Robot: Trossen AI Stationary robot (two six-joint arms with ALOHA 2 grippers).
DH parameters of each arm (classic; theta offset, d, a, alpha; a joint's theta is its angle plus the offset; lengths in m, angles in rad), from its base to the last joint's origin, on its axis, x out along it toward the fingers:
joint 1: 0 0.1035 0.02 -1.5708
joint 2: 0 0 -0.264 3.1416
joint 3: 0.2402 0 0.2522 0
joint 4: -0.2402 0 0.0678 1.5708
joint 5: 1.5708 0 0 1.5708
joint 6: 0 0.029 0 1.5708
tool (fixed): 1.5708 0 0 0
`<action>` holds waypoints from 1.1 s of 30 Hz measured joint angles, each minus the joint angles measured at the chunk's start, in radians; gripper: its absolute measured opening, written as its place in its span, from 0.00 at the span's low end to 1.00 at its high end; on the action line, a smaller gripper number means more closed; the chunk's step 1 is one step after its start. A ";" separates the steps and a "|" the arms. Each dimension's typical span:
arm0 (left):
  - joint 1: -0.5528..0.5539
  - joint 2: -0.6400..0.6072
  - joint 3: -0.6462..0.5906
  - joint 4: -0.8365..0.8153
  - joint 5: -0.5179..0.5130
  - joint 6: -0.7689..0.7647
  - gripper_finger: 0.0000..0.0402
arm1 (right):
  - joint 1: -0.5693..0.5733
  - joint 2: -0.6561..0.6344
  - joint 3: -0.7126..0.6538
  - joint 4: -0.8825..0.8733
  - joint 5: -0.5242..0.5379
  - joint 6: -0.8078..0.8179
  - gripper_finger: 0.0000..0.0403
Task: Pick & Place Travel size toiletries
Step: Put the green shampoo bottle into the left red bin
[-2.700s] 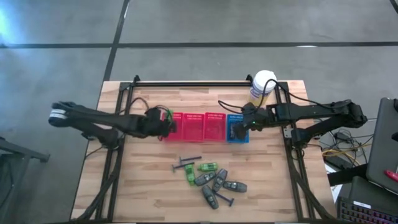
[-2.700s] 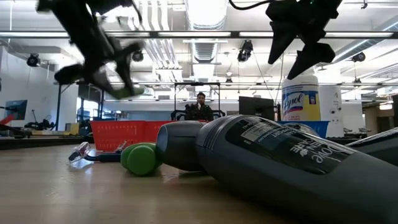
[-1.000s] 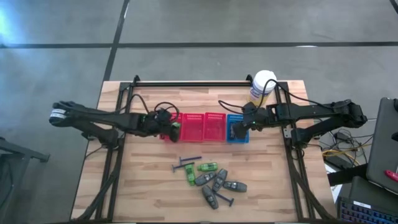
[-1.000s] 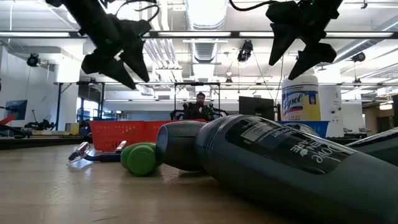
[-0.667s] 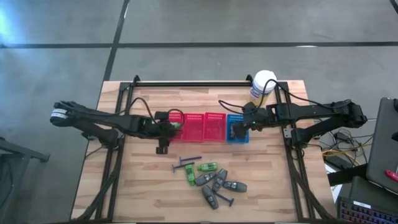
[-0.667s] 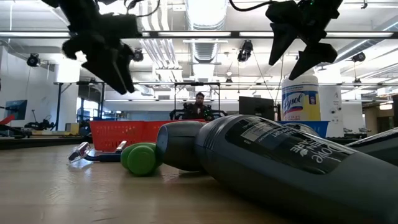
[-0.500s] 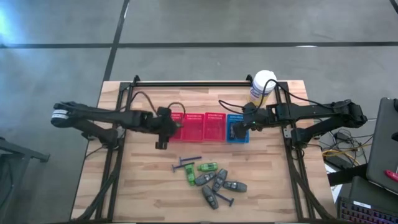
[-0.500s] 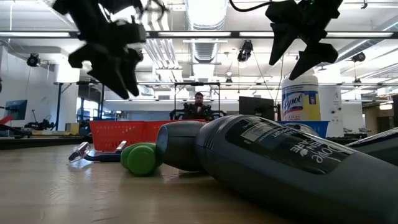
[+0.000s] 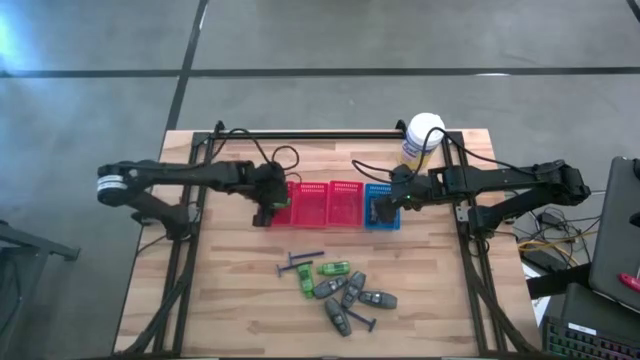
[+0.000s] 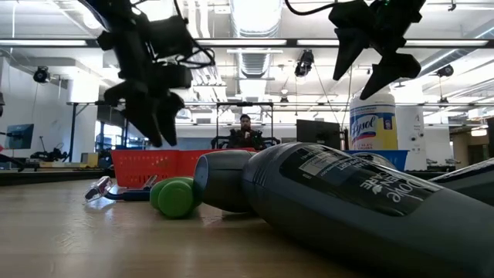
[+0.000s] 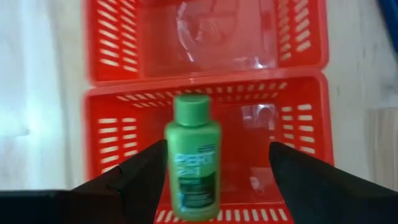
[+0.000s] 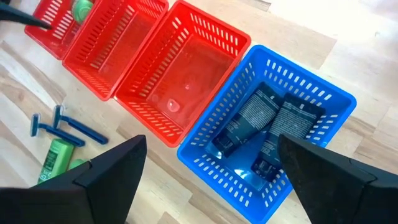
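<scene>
A bright green little bottle is in the leftmost red basket, label up. My left gripper hangs open over it, a finger on either side, touching neither side of it. My right gripper is open above the blue basket, where two dark grey tubes lie. The other toiletries lie loose on the near middle of the table: green bottles, grey tapered tubes and T-shaped sticks.
Three red baskets and the blue basket stand in a row across the table's middle. A yellow canister with a white lid stands at the far right. A person sits far off in the room.
My left gripper has swung about over the left end of the basket row, turned so that its fingers point down, and come lower over the leftmost red basket. The left arm still reaches in from the left side. My right arm has kept still.
</scene>
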 joint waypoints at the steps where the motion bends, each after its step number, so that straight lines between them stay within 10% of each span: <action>1: 0.003 0.011 0.000 0.007 0.001 0.006 0.72 | 0.000 0.000 0.000 0.000 0.001 0.000 0.88; 19: 0.037 0.174 0.002 0.049 -0.025 0.057 0.71 | 0.000 0.000 0.000 -0.003 0.021 -0.001 0.89; 33: 0.037 0.156 0.037 0.058 -0.050 0.020 0.32 | 0.000 0.000 -0.068 -0.001 0.019 0.028 0.82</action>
